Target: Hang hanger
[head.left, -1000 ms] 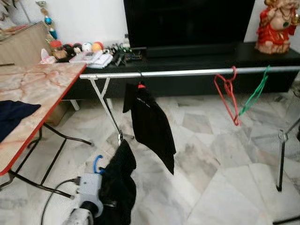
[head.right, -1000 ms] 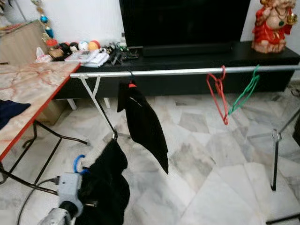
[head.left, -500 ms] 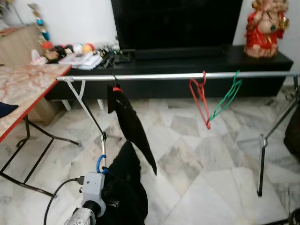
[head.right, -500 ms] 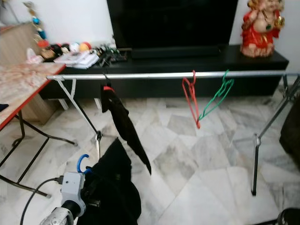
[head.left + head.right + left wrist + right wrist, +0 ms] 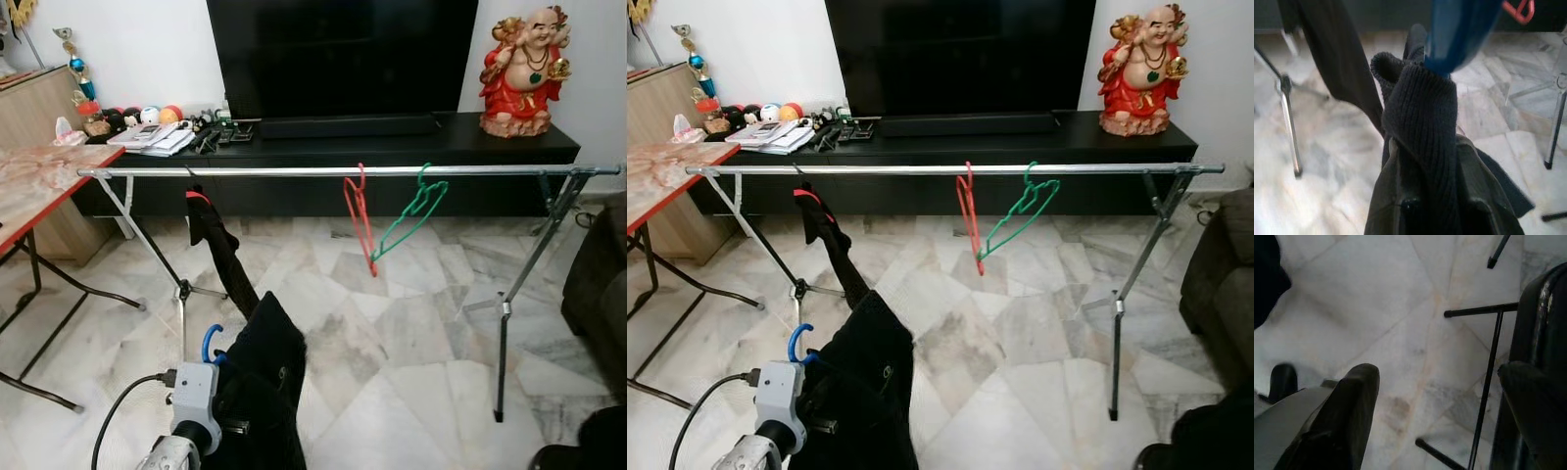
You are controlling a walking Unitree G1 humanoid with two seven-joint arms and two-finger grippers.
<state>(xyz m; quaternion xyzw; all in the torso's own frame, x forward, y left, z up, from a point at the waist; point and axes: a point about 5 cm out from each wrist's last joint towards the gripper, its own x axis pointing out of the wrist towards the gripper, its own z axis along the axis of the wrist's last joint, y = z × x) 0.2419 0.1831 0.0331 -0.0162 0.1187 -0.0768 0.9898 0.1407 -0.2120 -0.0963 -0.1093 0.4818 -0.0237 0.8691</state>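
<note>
My left gripper (image 5: 1442,205) is shut on a blue hanger (image 5: 1459,34) wrapped in a dark knit garment (image 5: 1420,147). In the eye views this bundle (image 5: 260,392) is low at the front left, with the blue hook (image 5: 211,343) sticking up beside my left wrist (image 5: 194,397). Beyond it a silver clothes rail (image 5: 294,171) runs across the room. On the rail hang a black garment on a red hanger (image 5: 214,250), a bare red hanger (image 5: 360,220) and a bare green hanger (image 5: 411,215). My right gripper (image 5: 1440,382) hangs open over the floor.
A marble-topped folding table (image 5: 29,176) stands to the left. Behind the rail is a black TV bench (image 5: 470,137) with a red statue (image 5: 524,64) and clutter. The rail's legs (image 5: 505,323) stand on the marble floor, and a dark sofa edge (image 5: 598,284) is at the right.
The camera has swung right, so the table slid left and the rail's right end came into view. The hanging black garment has turned edge-on. My left gripper still holds the bundle.
</note>
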